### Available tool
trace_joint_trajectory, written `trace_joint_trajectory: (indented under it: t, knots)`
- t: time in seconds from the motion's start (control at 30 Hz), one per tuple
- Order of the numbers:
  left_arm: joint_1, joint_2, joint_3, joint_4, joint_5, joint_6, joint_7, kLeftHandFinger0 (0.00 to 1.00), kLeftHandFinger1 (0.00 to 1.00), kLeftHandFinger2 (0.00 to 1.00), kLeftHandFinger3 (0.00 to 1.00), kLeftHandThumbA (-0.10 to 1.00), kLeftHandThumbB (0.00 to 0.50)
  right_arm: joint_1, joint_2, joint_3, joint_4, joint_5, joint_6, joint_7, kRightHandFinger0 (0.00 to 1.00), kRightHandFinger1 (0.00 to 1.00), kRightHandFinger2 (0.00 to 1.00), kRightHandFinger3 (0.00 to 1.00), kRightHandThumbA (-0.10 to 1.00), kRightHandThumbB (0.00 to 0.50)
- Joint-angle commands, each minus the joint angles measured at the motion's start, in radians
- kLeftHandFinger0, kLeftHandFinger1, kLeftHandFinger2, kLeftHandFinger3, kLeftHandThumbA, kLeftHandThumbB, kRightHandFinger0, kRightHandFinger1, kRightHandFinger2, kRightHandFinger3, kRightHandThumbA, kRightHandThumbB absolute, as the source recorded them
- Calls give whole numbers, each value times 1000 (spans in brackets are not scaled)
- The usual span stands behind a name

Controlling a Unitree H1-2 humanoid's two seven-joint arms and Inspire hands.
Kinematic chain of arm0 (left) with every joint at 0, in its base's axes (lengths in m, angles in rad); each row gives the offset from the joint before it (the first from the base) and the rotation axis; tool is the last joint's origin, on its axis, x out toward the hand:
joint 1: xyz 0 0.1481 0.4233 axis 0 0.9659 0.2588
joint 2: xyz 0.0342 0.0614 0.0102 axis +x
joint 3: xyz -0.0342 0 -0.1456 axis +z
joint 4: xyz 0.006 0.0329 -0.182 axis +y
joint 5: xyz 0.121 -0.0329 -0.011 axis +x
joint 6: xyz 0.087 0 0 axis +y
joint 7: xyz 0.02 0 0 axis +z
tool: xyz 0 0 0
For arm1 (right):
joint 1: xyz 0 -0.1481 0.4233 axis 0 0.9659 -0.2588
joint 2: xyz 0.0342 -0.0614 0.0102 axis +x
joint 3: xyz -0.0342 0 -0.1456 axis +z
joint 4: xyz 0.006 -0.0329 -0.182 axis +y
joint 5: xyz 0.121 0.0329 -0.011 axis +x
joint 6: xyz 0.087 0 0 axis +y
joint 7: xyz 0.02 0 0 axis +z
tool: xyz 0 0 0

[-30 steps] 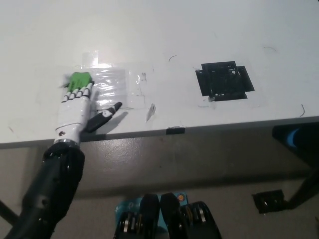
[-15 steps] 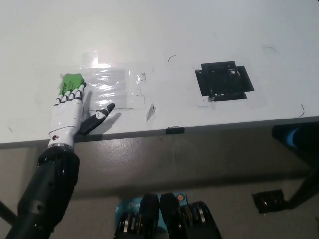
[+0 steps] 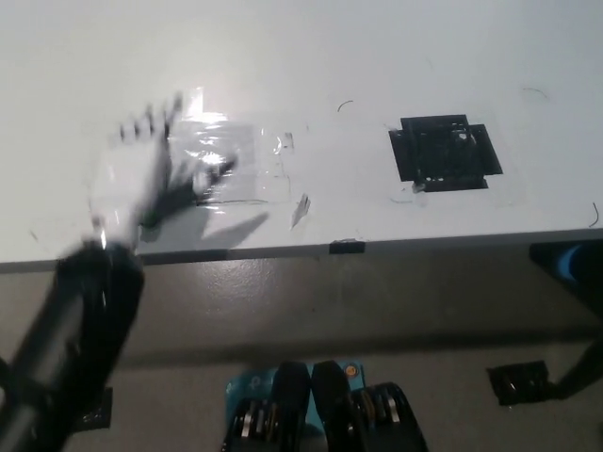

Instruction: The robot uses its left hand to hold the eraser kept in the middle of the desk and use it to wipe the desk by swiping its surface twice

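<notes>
My white left hand (image 3: 141, 184) hovers over the left part of the white desk (image 3: 377, 56), heavily smeared by motion, so its state is unclear. It lies over the left end of a clear taped plastic sheet (image 3: 236, 155). No green eraser shows in this view; the blur may hide it. My right hand is out of the picture.
A black taped square (image 3: 448, 151) is stuck on the desk's right half. A small black tab (image 3: 346, 247) sits on the front edge. A blue and black object (image 3: 575, 264) stands below the desk at the right, and a black block (image 3: 516, 381) lies on the floor.
The camera has shifted, sliding the whole picture slightly right. My left hand has gone from sharp to blurred and sits higher and further right; the green eraser under it no longer shows.
</notes>
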Motion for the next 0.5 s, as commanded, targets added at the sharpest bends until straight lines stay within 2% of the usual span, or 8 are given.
trace_joint_trajectory:
  t: [0.0, 0.17, 0.23, 0.33, 0.37, 0.4, 0.43, 0.47]
  knots:
    - [-183, 67, 14, -104, 60, 31, -72, 1000, 1000, 1000, 1000, 1000, 500, 8, -17, -5, -40, 23, -18, 9, 1000, 1000, 1000, 1000, 1000, 0]
    - [-240, 98, 15, -116, 65, -2, -53, 1000, 1000, 1000, 1000, 1000, 445, 19, -19, 2, -43, 23, -9, 11, 1000, 1000, 1000, 1000, 1000, 0]
    - [-256, 107, 21, -133, 73, 18, -67, 1000, 1000, 1000, 1000, 1000, 454, 20, -23, 7, -43, 11, -14, 9, 1000, 1000, 1000, 1000, 1000, 0]
    - [-176, 107, 63, -304, 45, 35, -99, 1000, 1000, 1000, 1000, 1000, 419, 20, -25, 13, -49, 23, -3, 17, 1000, 1000, 1000, 1000, 1000, 0]
    - [-180, 106, 65, -300, 46, 33, -100, 1000, 1000, 1000, 1000, 1000, 417, 16, -27, 13, -48, 23, -3, 15, 1000, 1000, 1000, 1000, 1000, 0]
    - [-100, 98, 77, -415, 56, 51, -121, 1000, 1000, 1000, 1000, 1000, 467, 15, -26, 12, -45, 26, -4, 14, 1000, 1000, 1000, 1000, 1000, 0]
    - [13, 68, 104, -551, 15, 54, -120, 1000, 1000, 1000, 1000, 1000, 465, 9, -31, 10, -39, 29, -5, 14, 1000, 1000, 1000, 1000, 1000, 0]
    - [20, 63, 109, -560, 14, 53, -122, 1000, 1000, 1000, 1000, 1000, 464, 8, -32, 10, -38, 28, -4, 14, 1000, 1000, 1000, 1000, 1000, 0]
